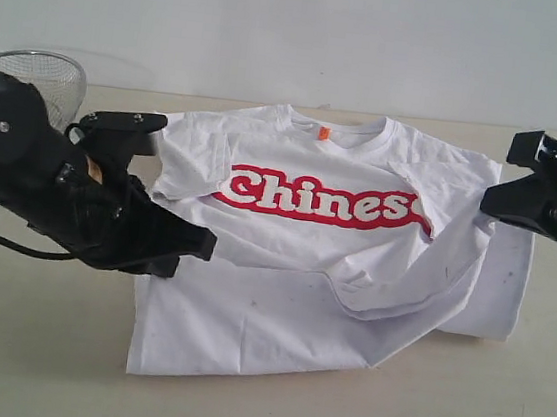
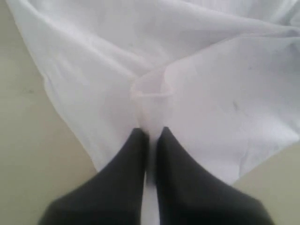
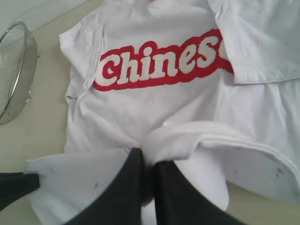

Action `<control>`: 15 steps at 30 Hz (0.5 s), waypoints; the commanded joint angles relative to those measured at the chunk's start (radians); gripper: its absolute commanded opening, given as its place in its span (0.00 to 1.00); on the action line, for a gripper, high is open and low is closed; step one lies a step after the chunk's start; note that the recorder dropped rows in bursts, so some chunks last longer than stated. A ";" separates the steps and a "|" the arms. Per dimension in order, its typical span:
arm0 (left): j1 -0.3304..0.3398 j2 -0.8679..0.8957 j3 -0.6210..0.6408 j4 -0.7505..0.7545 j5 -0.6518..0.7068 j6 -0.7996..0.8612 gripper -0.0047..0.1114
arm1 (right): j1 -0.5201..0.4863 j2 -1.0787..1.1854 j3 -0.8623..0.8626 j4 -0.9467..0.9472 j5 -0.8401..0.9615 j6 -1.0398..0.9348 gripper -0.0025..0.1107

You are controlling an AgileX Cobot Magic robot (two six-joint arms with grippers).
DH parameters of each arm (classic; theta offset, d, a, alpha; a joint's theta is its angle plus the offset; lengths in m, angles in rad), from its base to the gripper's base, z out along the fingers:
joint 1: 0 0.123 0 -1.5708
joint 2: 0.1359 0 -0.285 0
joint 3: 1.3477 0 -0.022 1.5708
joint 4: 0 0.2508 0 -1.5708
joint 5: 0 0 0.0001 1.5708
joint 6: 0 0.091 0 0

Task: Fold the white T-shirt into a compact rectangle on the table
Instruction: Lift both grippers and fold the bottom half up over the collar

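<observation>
The white T-shirt (image 1: pixel 299 291) lies chest-up on the table (image 1: pixel 42 343), its red-outlined lettering (image 1: pixel 325 199) facing up and an orange neck tag (image 1: pixel 323 132) at the collar. My left gripper (image 1: pixel 206 248) is at the shirt's left edge, shut on a pinch of white cloth (image 2: pixel 151 131). My right gripper (image 1: pixel 488 200) hangs above the shirt's right side, shut on a bunched fold near the hem (image 3: pixel 149 157). From it the fabric drapes down in a lifted band over the lower right of the T-shirt (image 3: pixel 154 93). The right sleeve is folded inward over the end of the lettering.
A round wire-mesh basket (image 1: pixel 47 76) stands at the back left, behind the left arm, and shows in the right wrist view too (image 3: pixel 14 70). Bare tabletop runs along the front edge and on both sides of the shirt.
</observation>
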 commanded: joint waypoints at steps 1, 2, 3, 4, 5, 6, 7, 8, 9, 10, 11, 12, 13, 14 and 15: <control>-0.004 -0.109 0.031 -0.007 0.019 -0.008 0.08 | 0.000 -0.058 -0.006 0.002 0.042 -0.008 0.02; -0.004 -0.135 0.046 -0.009 0.019 -0.008 0.08 | 0.000 -0.074 -0.006 0.002 0.054 -0.002 0.02; -0.004 -0.160 0.055 -0.010 0.019 -0.010 0.08 | 0.000 -0.092 -0.004 0.002 0.069 0.003 0.02; -0.004 -0.183 0.069 -0.010 0.021 -0.019 0.08 | 0.000 -0.115 -0.004 -0.004 0.088 0.010 0.02; -0.004 -0.200 0.080 -0.010 0.023 -0.025 0.08 | 0.000 -0.141 -0.004 -0.009 0.101 0.022 0.02; -0.006 -0.224 0.098 -0.010 0.027 -0.026 0.08 | 0.000 -0.165 -0.004 -0.011 0.117 0.030 0.02; -0.011 -0.239 0.110 -0.010 0.029 -0.030 0.08 | 0.000 -0.190 -0.004 -0.014 0.130 0.044 0.02; -0.017 -0.258 0.126 -0.010 0.031 -0.032 0.08 | 0.000 -0.214 -0.004 -0.019 0.143 0.058 0.02; -0.030 -0.277 0.141 -0.010 0.031 -0.040 0.08 | 0.000 -0.238 -0.004 -0.022 0.158 0.067 0.02; -0.041 -0.292 0.153 -0.010 0.031 -0.053 0.08 | 0.000 -0.254 -0.004 -0.036 0.178 0.082 0.02; -0.052 -0.306 0.165 -0.010 0.031 -0.062 0.08 | 0.000 -0.273 -0.004 -0.054 0.200 0.105 0.02; -0.068 -0.329 0.176 -0.012 0.029 -0.070 0.08 | 0.000 -0.291 -0.004 -0.084 0.217 0.135 0.02; -0.079 -0.344 0.185 -0.012 0.029 -0.079 0.08 | 0.000 -0.312 -0.004 -0.115 0.229 0.169 0.02; -0.092 -0.363 0.191 -0.010 0.029 -0.084 0.08 | 0.000 -0.327 -0.004 -0.141 0.232 0.194 0.02; -0.103 -0.383 0.197 -0.010 0.032 -0.092 0.08 | 0.000 -0.348 -0.004 -0.166 0.238 0.221 0.02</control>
